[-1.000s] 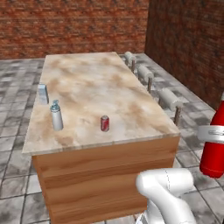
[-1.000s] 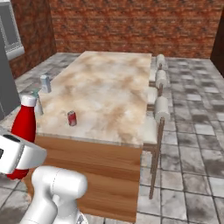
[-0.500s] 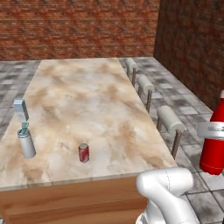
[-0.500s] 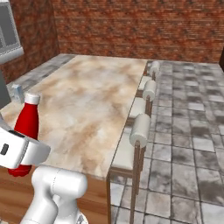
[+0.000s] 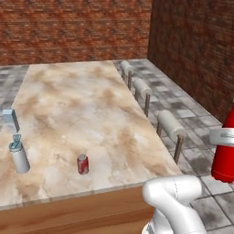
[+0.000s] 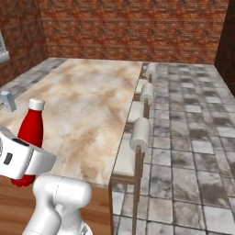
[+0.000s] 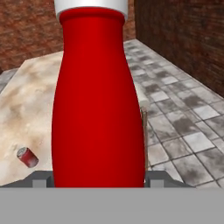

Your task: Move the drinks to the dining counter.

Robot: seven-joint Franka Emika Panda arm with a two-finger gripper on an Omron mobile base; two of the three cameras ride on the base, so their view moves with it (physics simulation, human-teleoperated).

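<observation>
My gripper (image 7: 98,179) is shut on the slim red bottle (image 7: 98,100) with the white cap and holds it upright in the air. The bottle (image 5: 224,155) shows at the right edge of the left base view, beyond the dining counter's (image 5: 82,105) near right corner. In the right base view the bottle (image 6: 31,133) rises above my white hand (image 6: 18,158). On the counter's near left part stand the small red soda can (image 5: 82,164) (image 7: 27,157) and the pale grey bottle (image 5: 19,157) with a blue cap.
Grey cylindrical stools (image 5: 171,125) (image 6: 140,133) line the counter's right edge. A small grey-blue object (image 5: 11,119) stands near its left edge. Grey tiled floor (image 6: 193,137) lies to the right, and brick walls close the back and right.
The whole picture has shifted: the base has driven closer to the dining counter, which now looks larger. The red bottle stays gripped the same way.
</observation>
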